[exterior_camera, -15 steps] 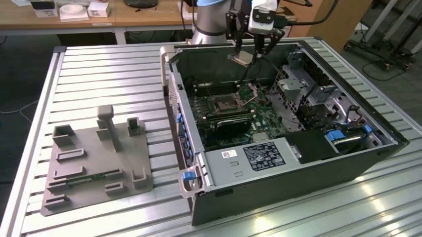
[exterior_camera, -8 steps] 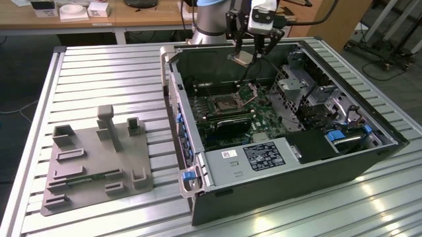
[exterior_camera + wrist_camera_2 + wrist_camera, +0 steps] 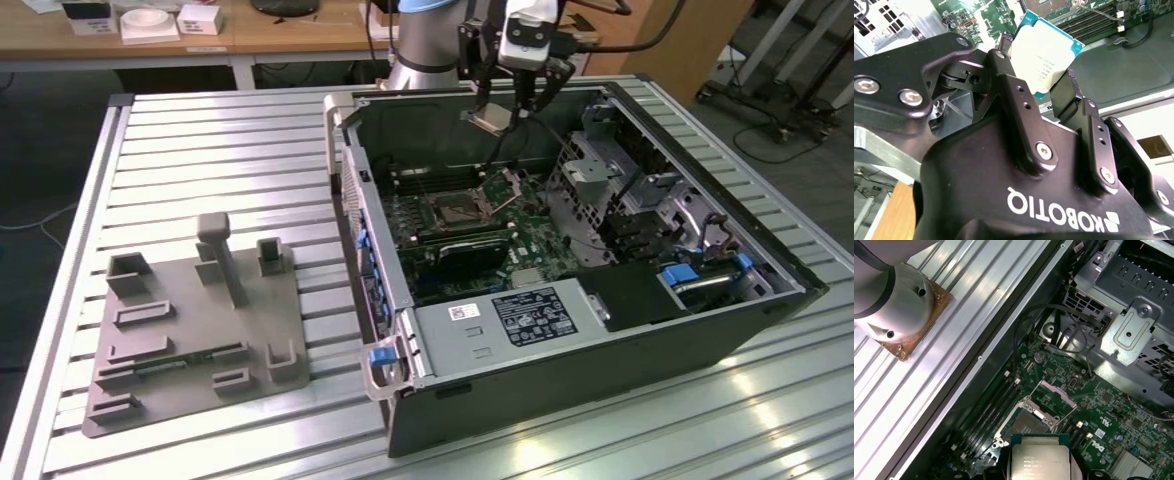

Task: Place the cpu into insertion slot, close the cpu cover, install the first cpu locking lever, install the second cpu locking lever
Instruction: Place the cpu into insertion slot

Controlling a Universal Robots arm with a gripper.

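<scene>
My gripper (image 3: 502,108) hangs over the back wall of the open black computer case (image 3: 694,340), shut on the cpu (image 3: 490,121), a pale square chip held by two opposite edges. In the second wrist view the black fingers (image 3: 1015,95) clamp the cpu (image 3: 1046,52) with the green board beyond it. The insertion slot (image 3: 454,212) lies open on the board, lower down and nearer the case's middle. The cpu cover (image 3: 505,186) stands tilted up at the slot's edge. In the first wrist view the cpu (image 3: 1040,461) hovers just short of the insertion slot (image 3: 1026,421), with the raised cpu cover (image 3: 1056,394) beyond.
The case lies on a slatted aluminium table (image 3: 214,160). A grey fixture block (image 3: 200,320) sits on the exterior view's left. Inside the case are a metal drive cage (image 3: 614,170), cables (image 3: 1074,335) and long memory slots (image 3: 989,415). The arm's base (image 3: 896,300) stands just behind the case.
</scene>
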